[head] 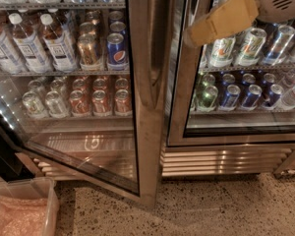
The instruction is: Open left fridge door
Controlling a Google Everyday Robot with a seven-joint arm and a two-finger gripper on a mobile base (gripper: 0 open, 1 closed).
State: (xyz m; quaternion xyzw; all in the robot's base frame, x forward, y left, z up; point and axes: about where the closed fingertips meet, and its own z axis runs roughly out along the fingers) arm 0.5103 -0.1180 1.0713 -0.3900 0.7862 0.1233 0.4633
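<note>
While steel-framed left fridge door (pixel 145 97) stands ajar, tan gripper (pixel 212 23) upper right.

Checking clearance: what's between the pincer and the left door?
In the camera view, only the right door's frame separates the pincer, upper right, from the left door.

The left fridge door (pixel 146 107), clear glass in a shiny steel frame, stood partly open. The gripper (pixel 214 22) was up high, just right of it.
</note>
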